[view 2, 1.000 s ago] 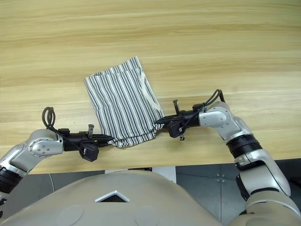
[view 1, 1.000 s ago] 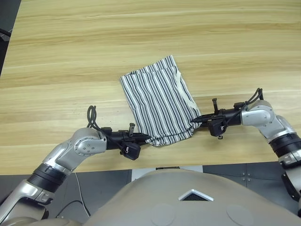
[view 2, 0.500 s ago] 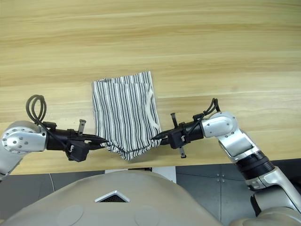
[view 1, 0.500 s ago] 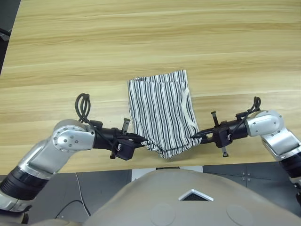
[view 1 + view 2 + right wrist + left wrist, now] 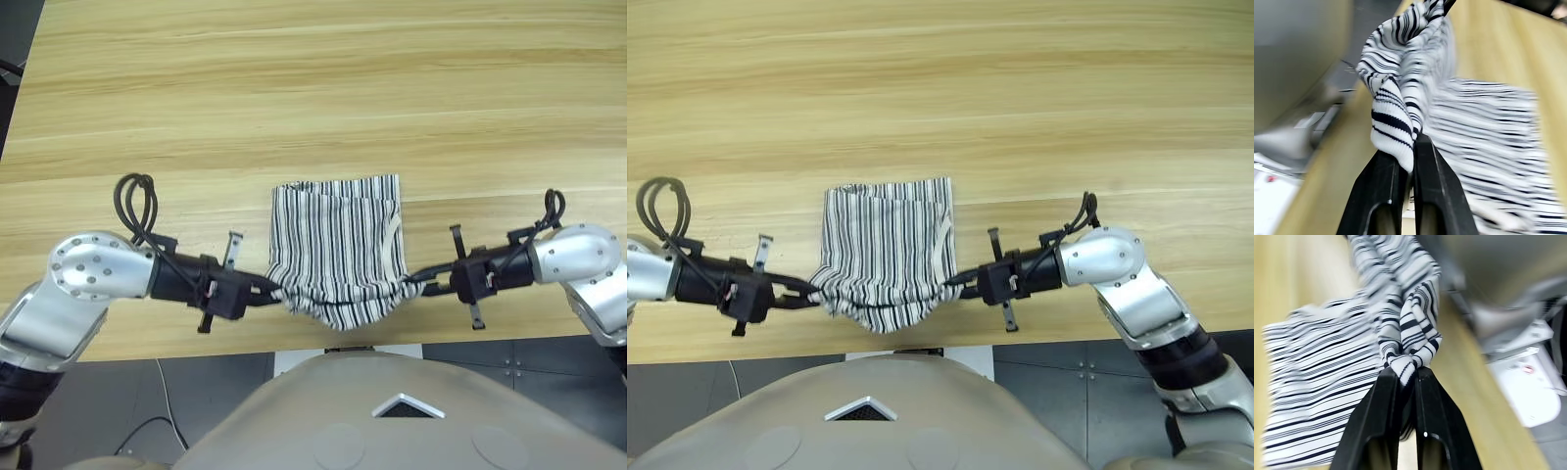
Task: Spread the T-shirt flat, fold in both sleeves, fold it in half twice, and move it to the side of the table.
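Note:
The black-and-white striped T-shirt (image 5: 338, 240) lies folded on the wooden table (image 5: 294, 88), its near edge lifted and sagging at the table's front edge. My left gripper (image 5: 277, 289) is shut on the near left corner of the T-shirt (image 5: 1400, 323). My right gripper (image 5: 413, 279) is shut on the near right corner of the T-shirt (image 5: 1400, 88). The cloth hangs stretched between the two. Each wrist view shows a bunched corner pinched between black fingers (image 5: 1386, 396) (image 5: 1425, 166).
The table stretches wide and bare to the far side and to both sides of the shirt. Its front edge (image 5: 196, 351) runs just under the lifted cloth, with grey floor (image 5: 225, 377) below.
Both grippers have lifted the shirt's near corners and moved apart. The shirt has turned from slanted to square with the table edge, and its near edge now sags between them.

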You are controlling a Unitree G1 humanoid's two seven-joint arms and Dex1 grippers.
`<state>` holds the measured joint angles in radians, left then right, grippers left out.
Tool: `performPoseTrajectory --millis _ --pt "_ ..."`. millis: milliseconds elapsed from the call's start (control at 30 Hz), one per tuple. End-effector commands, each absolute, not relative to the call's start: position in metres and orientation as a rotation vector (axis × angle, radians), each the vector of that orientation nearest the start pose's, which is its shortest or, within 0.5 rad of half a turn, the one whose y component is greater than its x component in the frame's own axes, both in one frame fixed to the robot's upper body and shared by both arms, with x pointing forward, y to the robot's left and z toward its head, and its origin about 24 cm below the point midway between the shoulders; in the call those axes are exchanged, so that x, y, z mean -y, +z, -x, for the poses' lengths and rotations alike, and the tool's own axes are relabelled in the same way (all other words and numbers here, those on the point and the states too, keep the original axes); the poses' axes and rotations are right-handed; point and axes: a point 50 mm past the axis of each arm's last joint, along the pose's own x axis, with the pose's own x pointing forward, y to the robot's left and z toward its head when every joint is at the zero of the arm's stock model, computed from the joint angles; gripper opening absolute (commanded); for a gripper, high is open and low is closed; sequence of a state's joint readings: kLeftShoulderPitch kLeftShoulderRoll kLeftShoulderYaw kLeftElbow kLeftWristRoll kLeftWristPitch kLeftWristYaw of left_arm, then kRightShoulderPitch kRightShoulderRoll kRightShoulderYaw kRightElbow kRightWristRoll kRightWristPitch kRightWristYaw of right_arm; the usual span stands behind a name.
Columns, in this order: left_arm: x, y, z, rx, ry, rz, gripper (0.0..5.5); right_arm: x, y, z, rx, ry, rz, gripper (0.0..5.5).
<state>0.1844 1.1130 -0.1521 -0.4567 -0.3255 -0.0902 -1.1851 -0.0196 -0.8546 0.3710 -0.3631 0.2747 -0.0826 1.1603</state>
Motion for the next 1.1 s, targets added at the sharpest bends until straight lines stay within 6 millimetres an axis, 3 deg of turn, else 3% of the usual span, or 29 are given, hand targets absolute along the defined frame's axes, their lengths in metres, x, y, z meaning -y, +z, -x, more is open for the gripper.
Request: performPoseTrajectory --millis 33,233,367,533,667,900,1100 --pt "-0.201 0.110 -0.186 -0.247 -1.485 -0.750 0.25 0.144 0.094 -0.206 -0.027 1.538 0.630 0.10" --pt "-0.205 0.104 -0.217 -0.233 -1.356 -0.759 0.25 0.139 0.085 -0.233 0.008 1.403 0.676 0.10" --pt "-0.210 0.084 -0.236 -0.264 -1.262 -0.808 0.25 0.136 0.071 -0.257 -0.016 1.337 0.713 0.10" --pt "-0.211 0.059 -0.256 -0.321 -1.175 -0.756 0.25 0.130 0.055 -0.268 -0.021 1.314 0.741 0.10" --pt "-0.220 0.046 -0.273 -0.396 -1.023 -0.635 1.08 0.130 0.045 -0.283 -0.044 1.174 0.670 1.02" --pt "-0.256 0.087 -0.294 -0.279 -0.846 -0.182 2.18 0.153 0.039 -0.301 -0.085 0.936 0.552 2.27" --pt "-0.267 0.083 -0.297 -0.306 -0.751 -0.094 3.15 0.143 0.038 -0.304 -0.037 0.877 0.488 3.35"
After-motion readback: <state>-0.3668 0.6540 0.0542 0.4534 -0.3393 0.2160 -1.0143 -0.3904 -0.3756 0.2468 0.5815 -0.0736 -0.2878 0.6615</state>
